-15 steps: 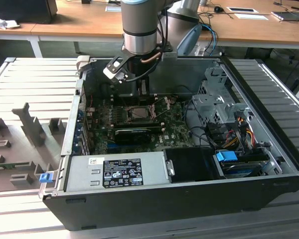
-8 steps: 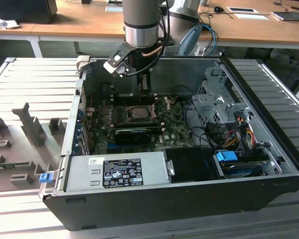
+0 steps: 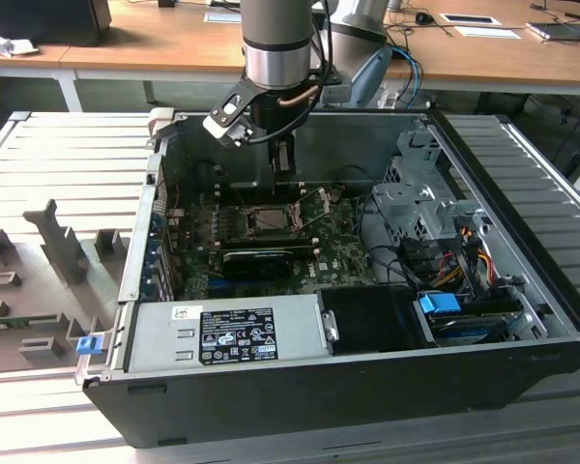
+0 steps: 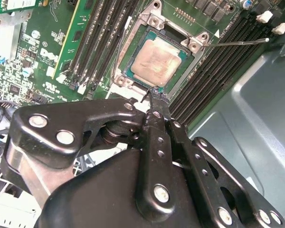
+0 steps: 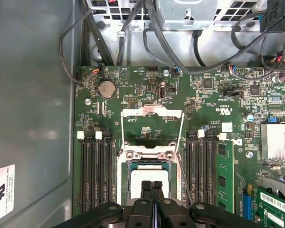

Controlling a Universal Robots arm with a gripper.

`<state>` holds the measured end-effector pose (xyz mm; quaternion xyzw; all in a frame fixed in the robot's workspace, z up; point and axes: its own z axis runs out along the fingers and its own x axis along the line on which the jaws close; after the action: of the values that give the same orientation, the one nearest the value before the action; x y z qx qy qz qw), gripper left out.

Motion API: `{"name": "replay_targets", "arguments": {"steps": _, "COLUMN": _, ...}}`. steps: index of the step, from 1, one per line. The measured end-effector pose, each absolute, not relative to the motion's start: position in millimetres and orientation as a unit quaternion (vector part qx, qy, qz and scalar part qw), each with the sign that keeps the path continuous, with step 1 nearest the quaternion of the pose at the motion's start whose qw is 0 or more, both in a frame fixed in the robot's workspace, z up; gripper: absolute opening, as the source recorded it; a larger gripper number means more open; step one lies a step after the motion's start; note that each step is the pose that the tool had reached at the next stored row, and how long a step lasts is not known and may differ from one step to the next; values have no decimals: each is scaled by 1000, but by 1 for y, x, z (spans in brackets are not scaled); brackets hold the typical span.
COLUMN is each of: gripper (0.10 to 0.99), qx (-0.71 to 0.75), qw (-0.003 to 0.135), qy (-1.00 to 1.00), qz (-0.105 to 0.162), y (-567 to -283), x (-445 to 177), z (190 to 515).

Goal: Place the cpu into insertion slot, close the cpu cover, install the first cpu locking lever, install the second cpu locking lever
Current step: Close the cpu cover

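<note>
**CPU seated in slot, cover open, gripper closed above it**

- Setting: open computer case (image 3: 271, 396) lies on its side on a grey slatted desk (image 3: 532, 145). The arm reaches down into the case over the green board (image 5: 147, 80).
- Gripper (image 4: 154, 95): the two black fingers (image 5: 146, 190) are pressed together with nothing between them. In the second wrist view the tips stand at one edge of the chip. In the first wrist view they lie across the chip's pale top. I cannot tell whether the tips touch it.
- The cpu (image 4: 156, 61): lies flat inside the insertion slot (image 4: 135, 34), silver-grey top up and square to the metal rim. A thin green border shows around it.
- The cpu cover (image 5: 152, 110): open and swung back from the socket on its hinge. Its square window shows the green board behind it, and nothing covers the chip.
- Locking levers: one thin wire lever (image 4: 237, 42) juts out freely over the memory slots (image 4: 218, 52), unlatched. In the first wrist view, thin wires run along both sides of the open cover.
- Rows of black memory slots flank the socket on both sides.
</note>
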<state>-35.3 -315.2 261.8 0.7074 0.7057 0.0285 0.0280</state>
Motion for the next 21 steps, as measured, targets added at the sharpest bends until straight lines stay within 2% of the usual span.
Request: {"name": "replay_targets", "arguments": {"steps": 21, "gripper": 106, "qx": 707, "qw": 28, "qy": 706, "qz": 28, "y": -315, "x": -30, "z": 263}}
